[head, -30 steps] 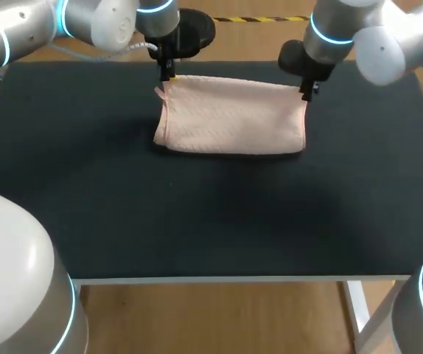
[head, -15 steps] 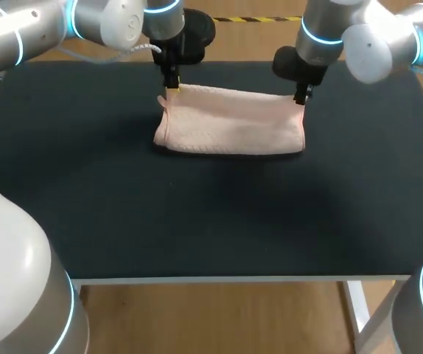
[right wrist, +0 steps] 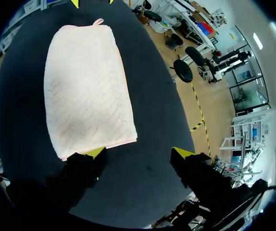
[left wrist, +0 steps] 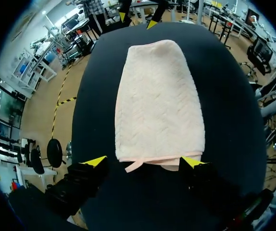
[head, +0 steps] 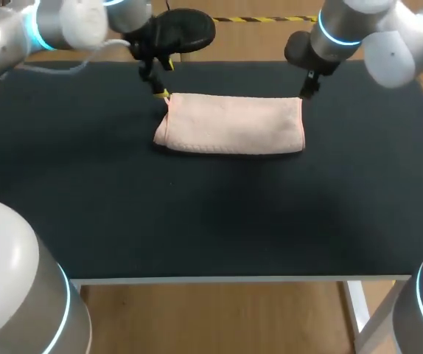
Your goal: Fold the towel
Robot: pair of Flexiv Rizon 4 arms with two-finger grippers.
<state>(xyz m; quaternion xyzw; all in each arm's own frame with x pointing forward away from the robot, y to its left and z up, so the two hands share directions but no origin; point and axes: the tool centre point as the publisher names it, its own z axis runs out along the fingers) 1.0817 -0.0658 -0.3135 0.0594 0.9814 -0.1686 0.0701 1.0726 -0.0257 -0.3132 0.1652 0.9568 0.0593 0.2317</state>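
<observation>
— Where's the towel (head: 230,124) from where you stand?

— Flat on the black table (head: 197,221), up toward twelve o'clock, doubled over into a long pink strip. The fold looks to run along its six o'clock side, with the loose edges on the far side.

— And the claws?

— The left claw (head: 161,93) sits at the towel's ten o'clock corner, the right claw (head: 302,94) at its two o'clock corner. Both have their fingers spread wide, with nothing pinched between them.

— So what worries you?

— The little loop (left wrist: 133,166) sticking out of the hem by the left claw. It lies right between those yellow tips. If a finger catches it when that arm pulls off, I reckon the top layer comes along and the fold opens.

— And the right one?

— One of its tips is just at the corner of the cloth, the other well out over bare table. I can't tell whether it touches. A sideways drag there could skew that end.

— And if they go for another fold?

— Then the danger is pinching only the upper layer. With cloth that soft, the under layer would likely lie where it is and the lot would open out rather than double over. The nine o'clock end looks a bit bunched too, so the edges may not meet cleanly.
</observation>
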